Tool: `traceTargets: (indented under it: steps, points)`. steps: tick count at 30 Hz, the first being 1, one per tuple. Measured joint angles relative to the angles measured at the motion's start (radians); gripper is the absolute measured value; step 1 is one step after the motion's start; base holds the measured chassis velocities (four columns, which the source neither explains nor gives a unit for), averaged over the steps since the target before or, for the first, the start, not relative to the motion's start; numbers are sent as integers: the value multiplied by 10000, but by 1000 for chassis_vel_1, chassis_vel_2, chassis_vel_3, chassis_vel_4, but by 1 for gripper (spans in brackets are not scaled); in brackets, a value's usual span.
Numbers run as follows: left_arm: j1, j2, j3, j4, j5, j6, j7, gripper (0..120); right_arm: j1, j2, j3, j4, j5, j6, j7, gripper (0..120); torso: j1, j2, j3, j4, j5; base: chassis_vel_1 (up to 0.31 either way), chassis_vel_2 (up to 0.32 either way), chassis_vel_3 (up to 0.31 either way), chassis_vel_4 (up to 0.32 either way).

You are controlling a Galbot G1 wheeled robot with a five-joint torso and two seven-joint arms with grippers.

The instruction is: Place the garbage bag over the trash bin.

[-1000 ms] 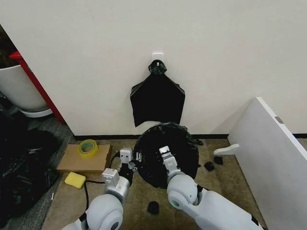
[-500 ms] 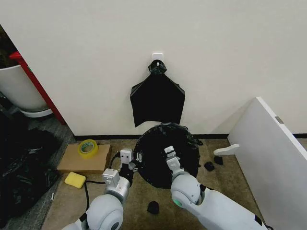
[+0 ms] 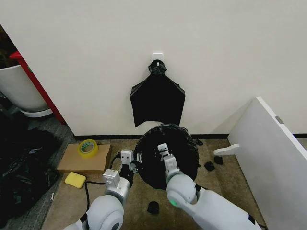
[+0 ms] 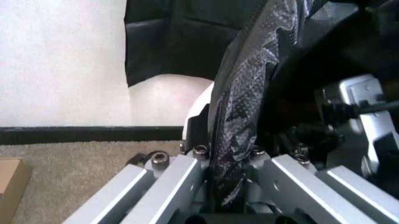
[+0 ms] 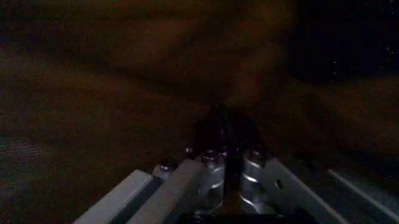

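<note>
Garbage bag (image 3: 168,153) drapes the trash bin (image 4: 198,109) by the wall; left gripper (image 3: 128,165) pinches its edge (fabric between the fingers), right gripper (image 3: 164,154) pressed together inside.

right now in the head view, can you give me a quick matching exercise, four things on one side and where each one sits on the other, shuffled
Things:
1. garbage bag
2. yellow sponge
3. tape roll
4. left gripper

Places:
A. on the flat cardboard piece
B. draped over the trash bin, lining its mouth
C. at the bin's left rim, pinching a fold of bag
D. on the carpet, in front of the cardboard

Pairs: 1-B, 2-D, 3-A, 4-C
</note>
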Motion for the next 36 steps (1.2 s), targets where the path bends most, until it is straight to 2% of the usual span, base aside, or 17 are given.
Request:
traceTargets:
  steps: [3,10,17,22,23,24,29,30,32,36]
  points:
    - [5,18,-29,0,2,0,1,0,29,2,157,28,498,-327,372,0,0,0,0,0,0,0,0,0,0]
    - [-30,4,-42,35,3,-2,7,0,-228,-194,183,550,503,-346,394,0,0,0,0,0,0,0,0,0,0]
    - [-213,-162,-222,414,-296,5,-52,0,-1163,-816,-50,2093,-460,938,-644,0,0,0,-1,-1,0,0,0,0,0]
    - [-344,-337,-736,609,-1031,365,-270,0,-2383,-1588,205,2867,-2647,3679,-2533,21,-1,0,-1,-1,0,0,0,0,0]
    - [-344,-337,-736,609,-1031,365,-270,0,-2383,-1588,205,2867,-2647,3679,-2533,21,-1,0,-1,-1,0,0,0,0,0]
    - [-366,-383,-861,609,-1270,597,-414,0,-2618,-1715,377,3006,-2991,4346,-2923,22,-1,0,-1,-1,1,0,0,0,0]
    - [-279,-975,-1295,561,-2712,1824,-1502,0,-3552,-1843,1699,3381,-3815,6998,-4875,46,0,1,-1,-1,0,0,0,0,0]
    - [-279,-975,-1295,561,-2712,1824,-1502,0,-3552,-1843,1699,3381,-3815,6998,-4875,46,0,1,-1,-1,0,0,0,0,0]
    - [-136,-1295,-1452,527,-3242,2301,-1920,0,-3891,-1702,2039,3549,-4159,7415,-4657,54,-1,0,-1,3,2,0,0,0,0]
    - [-117,-1908,-1969,687,-4501,2819,-2545,0,-4995,-1472,2089,4256,-4617,6527,-2609,69,-1,1,-2,-4,-2,0,0,0,0]
